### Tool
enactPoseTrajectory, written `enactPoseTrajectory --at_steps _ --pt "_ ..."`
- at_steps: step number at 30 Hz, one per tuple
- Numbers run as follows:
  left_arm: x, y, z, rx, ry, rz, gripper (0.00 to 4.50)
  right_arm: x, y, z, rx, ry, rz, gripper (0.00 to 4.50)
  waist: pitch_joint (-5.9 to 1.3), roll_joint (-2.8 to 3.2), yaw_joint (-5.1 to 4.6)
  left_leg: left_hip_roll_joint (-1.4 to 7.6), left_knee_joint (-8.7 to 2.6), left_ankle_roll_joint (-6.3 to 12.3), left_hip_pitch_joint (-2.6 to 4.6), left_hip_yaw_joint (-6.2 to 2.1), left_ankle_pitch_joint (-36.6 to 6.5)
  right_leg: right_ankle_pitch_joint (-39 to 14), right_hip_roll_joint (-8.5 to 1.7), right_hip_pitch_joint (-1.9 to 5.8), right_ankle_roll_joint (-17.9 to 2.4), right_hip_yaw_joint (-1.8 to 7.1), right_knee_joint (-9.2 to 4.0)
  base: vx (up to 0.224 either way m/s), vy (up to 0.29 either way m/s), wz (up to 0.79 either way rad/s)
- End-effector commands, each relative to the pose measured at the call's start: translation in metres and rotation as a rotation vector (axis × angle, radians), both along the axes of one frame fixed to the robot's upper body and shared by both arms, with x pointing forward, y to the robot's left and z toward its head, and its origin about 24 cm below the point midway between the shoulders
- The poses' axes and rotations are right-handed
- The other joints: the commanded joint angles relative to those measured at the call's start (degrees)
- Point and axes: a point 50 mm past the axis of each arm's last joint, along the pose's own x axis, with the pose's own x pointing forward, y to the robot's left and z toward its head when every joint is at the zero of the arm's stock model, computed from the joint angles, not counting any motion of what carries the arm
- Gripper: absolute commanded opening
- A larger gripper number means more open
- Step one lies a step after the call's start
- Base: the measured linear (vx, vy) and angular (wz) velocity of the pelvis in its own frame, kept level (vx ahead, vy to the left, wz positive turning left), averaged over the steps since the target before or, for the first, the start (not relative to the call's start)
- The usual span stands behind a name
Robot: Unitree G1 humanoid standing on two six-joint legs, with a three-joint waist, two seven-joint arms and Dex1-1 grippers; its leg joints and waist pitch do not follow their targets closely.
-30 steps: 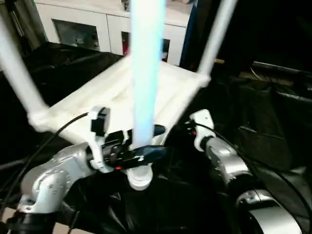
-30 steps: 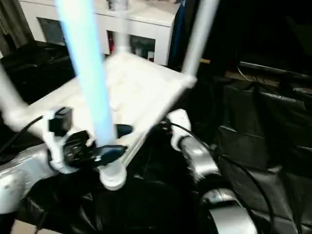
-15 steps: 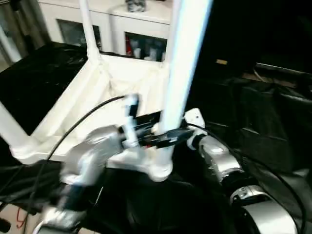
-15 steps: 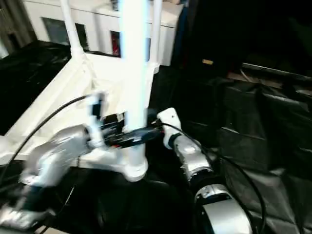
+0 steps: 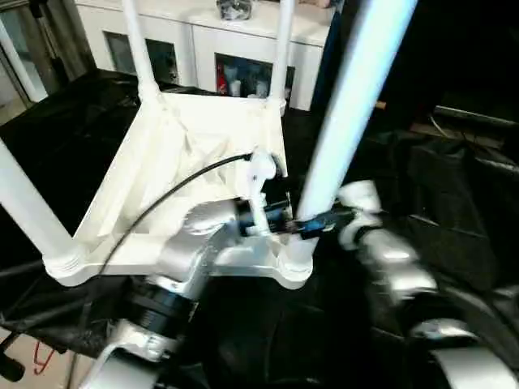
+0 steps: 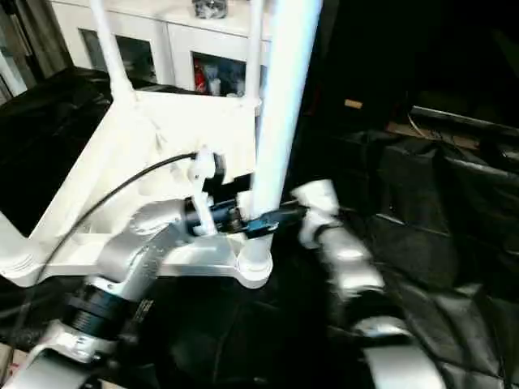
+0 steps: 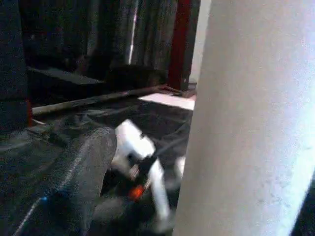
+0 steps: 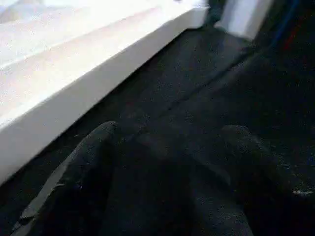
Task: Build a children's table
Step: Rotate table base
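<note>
The children's table [image 5: 203, 138] lies upside down on black cloth, white, ribbed underside up, its tube legs standing in the corner sockets. My left gripper [image 5: 312, 223] is open around the near right leg [image 5: 349, 113] just above its socket [image 5: 296, 263]. In the left wrist view one black finger [image 7: 74, 187] stands apart from that leg [image 7: 246, 123]. My right gripper [image 8: 167, 162] is open and holds nothing, low over the cloth beside the table top's white edge [image 8: 74, 83]; its white wrist [image 5: 361, 203] sits just right of the same leg.
A white cabinet [image 5: 203, 40] with glass doors stands behind the table. Black cloth [image 5: 454, 203] covers the surface and the bulky shapes at the right. The near left leg [image 5: 28, 211] rises at the picture's left edge. Bare floor [image 5: 32, 365] shows at the lower left.
The table has turned, while the cabinet behind stayed nearly in place. My left gripper has stayed around the near leg's base. My left forearm now reaches in from lower left beside the table top's near edge.
</note>
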Motion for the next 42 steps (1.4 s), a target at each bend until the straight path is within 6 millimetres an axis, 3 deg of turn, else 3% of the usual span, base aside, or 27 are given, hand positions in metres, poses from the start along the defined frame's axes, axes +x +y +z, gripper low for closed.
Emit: enactPoseTrajectory --at_steps 1,6,9,13,15,17,18,22,25,27,33,42 --pt "-0.007 0.014 -0.007 0.083 -0.03 -0.046 4.5 -0.004 -0.007 0.006 0.015 -0.026 0.014 3.53 -3.87 0.27 0.41 1.17 -3.62 1.66 0.03 -0.86 -11.09 -10.72 -3.91 3.36 -11.3 2.52 -4.69 0.0 0.0 0.0" --pt "-0.021 0.043 -0.027 0.226 0.051 -0.121 4.5 -0.017 -0.016 0.007 -0.023 -0.015 0.094 3.53 -3.73 0.51 0.14 1.34 -3.8 1.51 0.27 -0.82 -11.7 -11.81 -3.66 2.86 -11.01 2.61 -4.67 0.0 0.0 0.0" --pt "-0.02 0.059 -0.037 0.311 0.072 -0.114 4.5 -0.025 -0.021 0.007 -0.039 0.0 0.132 3.53 -3.55 0.49 0.3 1.42 -3.95 1.23 0.66 -0.75 -13.4 -14.26 -3.63 2.49 -10.6 2.69 -5.07 0.0 0.0 0.0" --pt "-0.014 0.071 -0.048 0.424 0.053 -0.084 4.33 -0.04 -0.027 0.009 -0.088 0.032 0.248 3.53 -3.43 0.29 0.67 1.4 -4.0 1.06 0.54 -0.82 -13.68 -16.9 -3.8 2.52 -8.96 2.82 -5.42 0.0 0.0 0.0" --pt "-0.012 0.073 -0.053 0.471 0.033 -0.078 4.15 -0.049 -0.027 0.012 -0.107 0.049 0.328 3.53 -3.41 0.28 1.06 1.35 -4.05 1.63 0.46 -0.88 -13.48 -16.99 -3.72 2.62 -7.65 2.89 -5.62 0.0 0.0 0.0" --pt "-0.012 0.074 -0.055 0.492 0.034 -0.085 4.0 -0.054 -0.026 0.013 -0.114 0.056 0.362 3.53 -3.49 0.24 1.1 1.44 -4.15 1.55 0.16 -1.03 -12.79 -15.9 -3.87 2.83 -8.08 2.81 -5.34 0.0 0.0 0.0" --pt "-0.013 0.075 -0.059 0.527 0.04 -0.108 3.72 -0.062 -0.027 0.017 -0.126 0.071 0.417 3.53 -3.43 0.43 1.27 1.43 -4.07 1.76 0.31 -1.01 -13.0 -15.94 -3.9 2.72 -8.05 2.87 -5.48 0.0 0.0 0.0" --pt "-0.008 0.076 -0.062 0.551 0.032 -0.106 3.39 -0.075 -0.028 0.021 -0.137 0.106 0.506 3.53 -3.5 0.37 1.11 1.47 -4.02 1.72 0.26 -1.07 -13.48 -16.82 -4.02 2.73 -8.26 2.82 -5.55 0.0 0.0 0.0" --pt "-0.006 0.076 -0.066 0.577 0.032 -0.112 3.23 -0.087 -0.027 0.024 -0.118 0.146 0.576 3.53 -3.39 0.7 1.2 1.44 -4.06 2.0 0.32 -1.1 -14.22 -17.57 -3.92 2.71 -8.05 2.78 -5.92 0.0 0.0 0.0" --pt "-0.005 0.076 -0.07 0.598 0.036 -0.132 2.94 -0.092 -0.026 0.025 -0.115 0.158 0.592 3.53 -3.32 0.52 1.04 1.46 -4.12 1.84 0.29 -1.16 -14.96 -18.91 -3.97 2.55 -7.98 2.72 -6.06 0.0 0.0 0.0" --pt "-0.004 0.079 -0.073 0.618 0.057 -0.175 2.5 -0.098 -0.026 0.029 -0.113 0.173 0.593 3.53 -3.34 0.62 0.99 1.52 -4.09 1.27 0.42 -1.28 -15.69 -21.39 -4.18 2.45 -7.49 2.72 -6.25 0.0 0.0 0.0" --pt "-0.004 0.086 -0.077 0.669 0.1 -0.232 1.87 -0.1 -0.028 0.033 -0.121 0.176 0.58 3.53 -3.48 0.63 0.79 1.51 -4.03 1.49 0.24 -1.29 -14.61 -18.41 -4.21 2.66 -8.62 2.7 -5.95 0.0 0.0 0.0"
